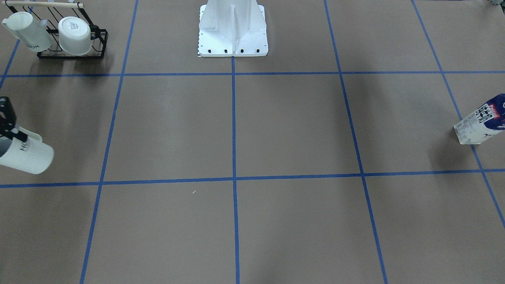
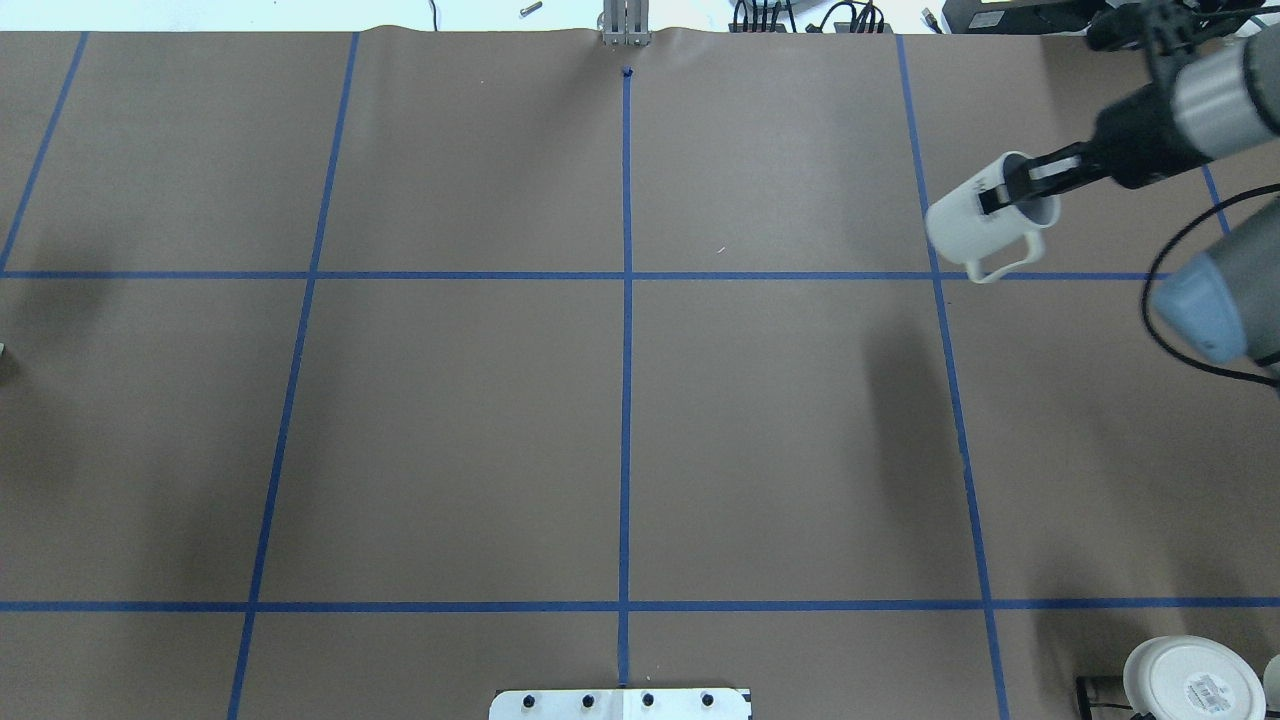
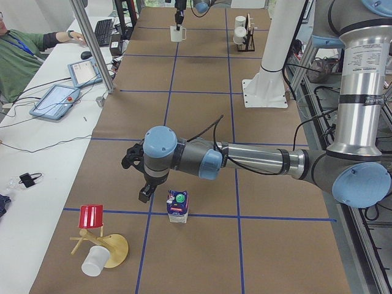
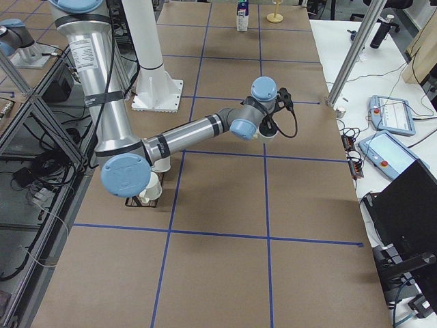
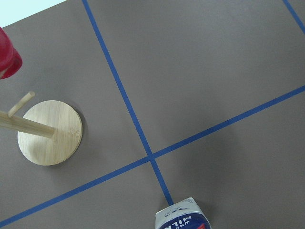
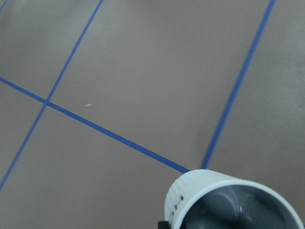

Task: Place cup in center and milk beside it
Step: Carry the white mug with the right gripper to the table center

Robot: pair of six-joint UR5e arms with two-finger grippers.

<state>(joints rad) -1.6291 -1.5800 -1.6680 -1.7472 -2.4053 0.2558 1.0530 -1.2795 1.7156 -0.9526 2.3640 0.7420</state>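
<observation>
My right gripper (image 2: 1010, 190) is shut on the rim of the cup (image 2: 975, 225), a smooth white mug with a side handle. It holds the mug tilted above the table, far on my right side. The cup also shows in the front-facing view (image 1: 25, 156) and, with its grey inside, in the right wrist view (image 6: 228, 200). The milk (image 1: 481, 120), a blue-and-white carton with a green cap (image 3: 178, 198), stands on the table far on my left. My left gripper (image 3: 144, 187) hangs just beside it; I cannot tell whether it is open. The center (image 2: 500, 430) is bare brown tabletop.
A black wire rack (image 1: 98, 47) with two white cups stands near my base (image 1: 232, 29) on my right. A wooden mug tree (image 5: 50, 132) with a red cup (image 3: 92, 217) and a white cup (image 3: 93, 262) stands beyond the milk. An operator (image 3: 24, 55) sits at a side desk.
</observation>
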